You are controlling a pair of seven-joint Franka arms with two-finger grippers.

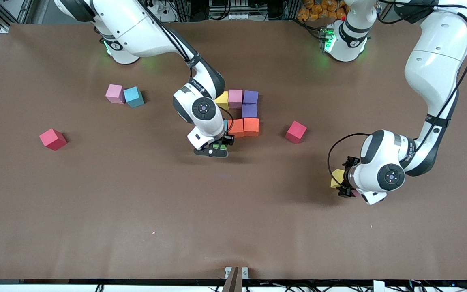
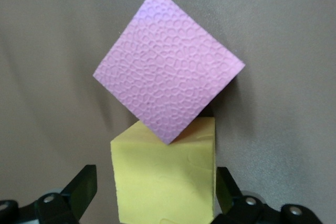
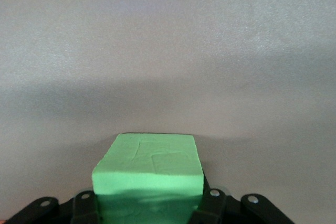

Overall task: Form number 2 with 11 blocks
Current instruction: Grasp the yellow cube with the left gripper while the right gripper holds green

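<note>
Nearest the front camera, toward the left arm's end of the table [image 1: 95, 227], the left gripper [image 1: 343, 183] stands with its fingers [image 2: 81, 187] spread apart on either side of a yellow block [image 2: 164, 179], not clamping it; a pink block [image 2: 169, 80] lies tilted just past the yellow one. Mid-table, the right gripper [image 1: 216, 150] is clamped on the green block [image 3: 148, 179], low over the brown surface. Beside it sits the unfinished number 2 [image 1: 243, 111]: yellow, pink, purple, purple, then two orange cubes. A red block [image 1: 296, 132] lies near it. Toward the right arm's end lie a pink block [image 1: 114, 93] touching a blue block [image 1: 133, 97], and another red block [image 1: 52, 139].
</note>
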